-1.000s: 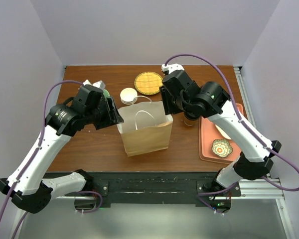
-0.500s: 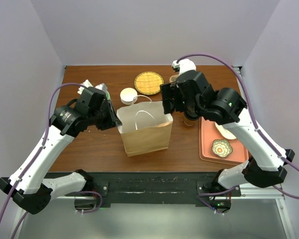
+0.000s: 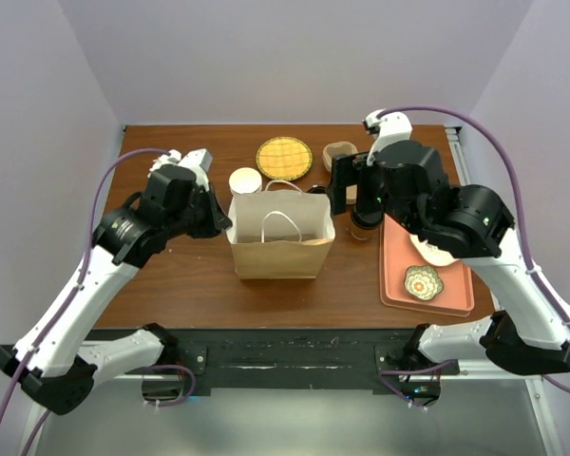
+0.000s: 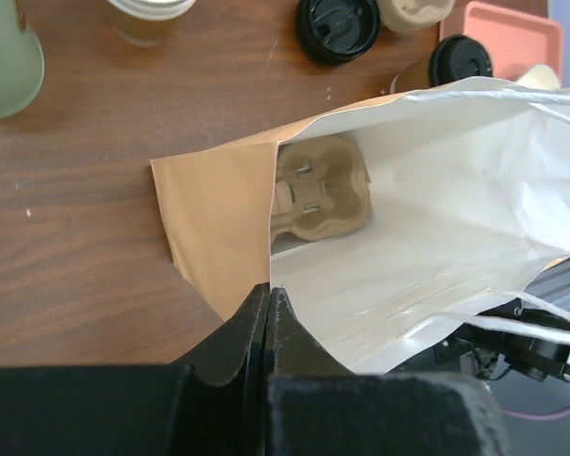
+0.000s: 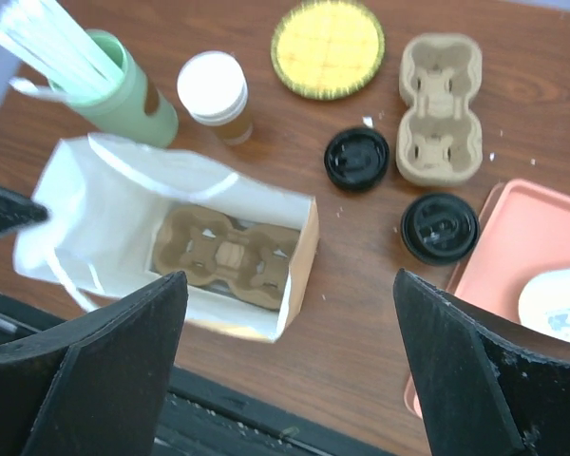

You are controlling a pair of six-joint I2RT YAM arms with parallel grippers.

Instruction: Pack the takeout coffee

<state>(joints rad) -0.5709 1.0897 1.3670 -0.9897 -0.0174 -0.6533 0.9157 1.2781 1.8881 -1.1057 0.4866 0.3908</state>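
Currently, the takeout coffee (image 5: 439,228) is set upright toward the right edge of the worktop (image 3: 185,277) from the spread right tool (image 5: 290,275). The bag (image 3: 275,258) is clamped by the left tool (image 4: 268,304).

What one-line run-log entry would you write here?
left tool: shut on brown paper bag rim | right tool: open, empty | black-lidded brown kraft-paper coffee cup: standing outside bag

Dark brown wood-grain bench (image 3: 190,275), plain pale lavender back wall (image 3: 294,57), left side wall (image 3: 38,142) and right side wall (image 3: 541,104) same colour, black mounting rail (image 3: 285,344) along near bench edge, grey floor (image 3: 285,423) below, soft even light
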